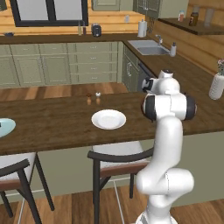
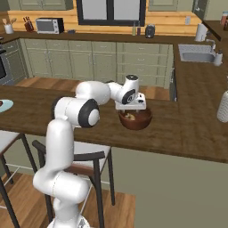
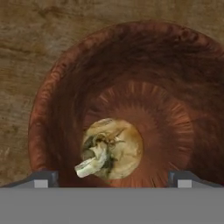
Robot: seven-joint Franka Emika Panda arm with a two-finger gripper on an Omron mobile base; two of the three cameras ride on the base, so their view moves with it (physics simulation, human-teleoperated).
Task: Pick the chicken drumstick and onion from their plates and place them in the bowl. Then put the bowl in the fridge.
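My claw hangs wide open and empty just above the bowl on the worktop. The onion lies in the bowl's bottom, between my fingertips.

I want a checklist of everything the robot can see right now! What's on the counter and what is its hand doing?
Surface: dark wooden counter, bare around the plates.
Job's things: onion lies at the bottom of the bowl; white plate empty; light blue plate at the counter's left edge; a dark bit on it in the right base view, too small to name.
Clutter: two small shakers behind the white plate.
Gripper: gripper open, over the bowl, fingertips wide apart, holding nothing.
Cables: nothing seen.
Surroundings: sink, microwave, chairs, green cabinets.
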